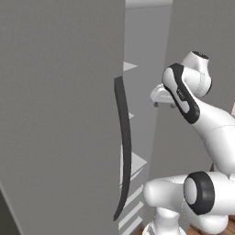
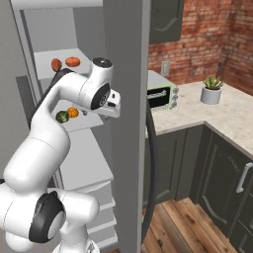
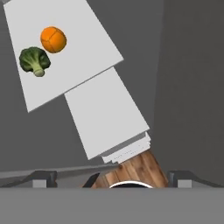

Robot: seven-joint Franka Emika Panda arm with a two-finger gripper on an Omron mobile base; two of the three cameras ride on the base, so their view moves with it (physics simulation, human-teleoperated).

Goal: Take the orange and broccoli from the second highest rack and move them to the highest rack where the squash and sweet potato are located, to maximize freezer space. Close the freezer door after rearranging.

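My own arm [image 2: 74, 94] covers part of the second rack [image 2: 81, 123] beside the broccoli [image 2: 62, 116]. The freezer door [image 1: 59, 114] runs past the frame's edges and hides the shelves.

second rack [image 3: 83, 52], orange [image 3: 53, 39], broccoli [image 3: 34, 61] side by side

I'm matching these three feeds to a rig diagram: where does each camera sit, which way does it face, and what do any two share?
Left base view: behind the arm on its left, facing the freezer door and its handle.
Right base view: behind on the right, looking into the freezer past the arm; pincer near the racks.
Hand view: on the hand, looking down at the orange and broccoli; open pincer tips at the bottom.
Shared: the right base and hand views both show the orange and broccoli.
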